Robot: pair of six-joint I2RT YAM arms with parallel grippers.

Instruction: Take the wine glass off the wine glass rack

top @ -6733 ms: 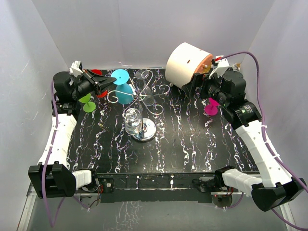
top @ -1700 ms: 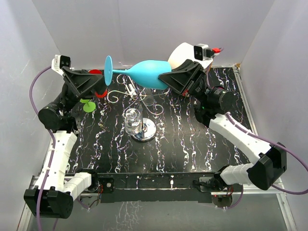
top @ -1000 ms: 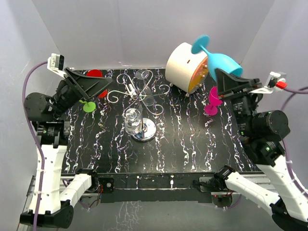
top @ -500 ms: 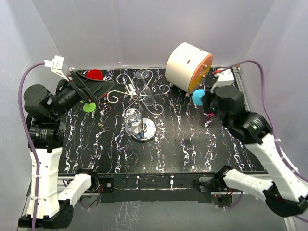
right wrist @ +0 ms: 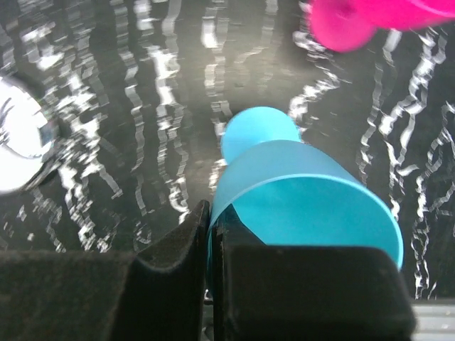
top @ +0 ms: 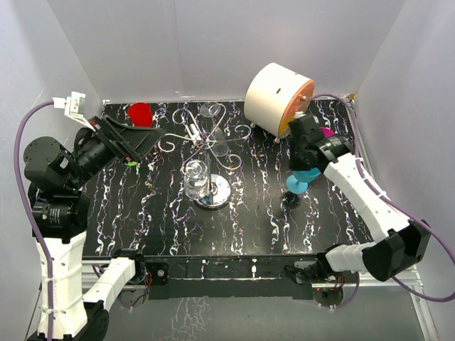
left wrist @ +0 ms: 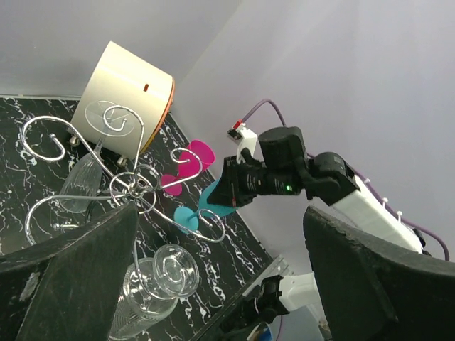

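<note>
The blue wine glass (top: 298,182) stands upright off the wine glass rack (top: 211,145), low over the table to the rack's right. My right gripper (top: 304,165) is shut on it, pinching the bowl's rim (right wrist: 234,185) between both fingers. The foot (right wrist: 259,131) shows below the bowl; whether it touches the table I cannot tell. Clear glasses (top: 195,177) still hang on the rack's scroll arms (left wrist: 135,188). My left gripper (top: 146,138) is raised at the left, open and holding nothing, its fingers (left wrist: 64,284) framing the rack and the blue glass (left wrist: 213,202).
A white drum with an orange face (top: 279,96) sits at the back right. A magenta glass (right wrist: 355,21) is close behind the blue one. A red glass (top: 140,112) stands at the back left. The rack's shiny base (top: 215,193) is mid-table.
My right arm has swung the blue glass down from high at the right to just above the table beside the rack. The left arm has drawn back, now open.
</note>
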